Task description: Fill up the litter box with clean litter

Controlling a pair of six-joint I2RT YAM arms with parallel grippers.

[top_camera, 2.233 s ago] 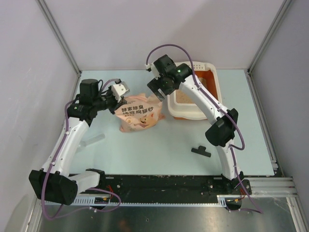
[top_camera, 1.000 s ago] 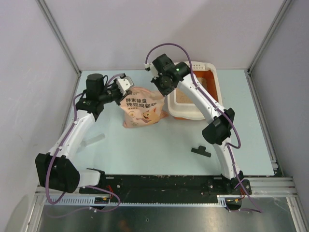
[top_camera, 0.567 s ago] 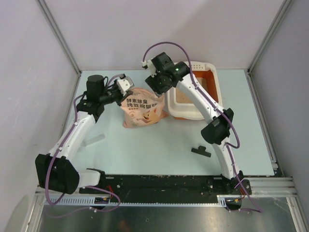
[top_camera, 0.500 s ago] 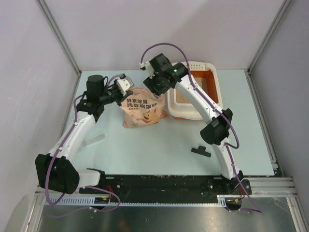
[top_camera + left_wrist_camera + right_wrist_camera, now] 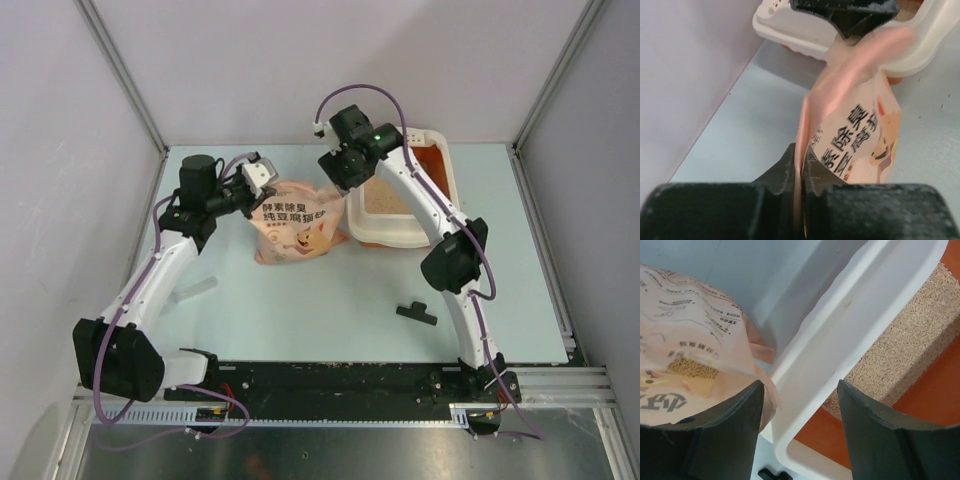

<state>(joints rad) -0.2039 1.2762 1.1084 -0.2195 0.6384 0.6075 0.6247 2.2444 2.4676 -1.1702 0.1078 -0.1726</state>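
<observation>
The litter box (image 5: 385,237), cream rim and orange inside, stands at the back right with tan clean litter (image 5: 905,345) spread on its floor. The pink bag (image 5: 295,222) of litter stands just left of it, and granules (image 5: 692,368) show through its film. My left gripper (image 5: 262,183) is shut on the bag's upper left edge (image 5: 801,165). My right gripper (image 5: 800,385) hangs open over the box's white rim (image 5: 840,325), holding nothing. The bag's loose corner lies against its left finger (image 5: 735,430).
A small black clip (image 5: 417,313) lies on the pale blue table in front of the box. Grey walls close in the left, back and right. The box's rim (image 5: 790,30) sits right behind the bag in the left wrist view.
My right gripper has closed partway and stayed over the box's rim. The left gripper keeps its hold and has moved right.
</observation>
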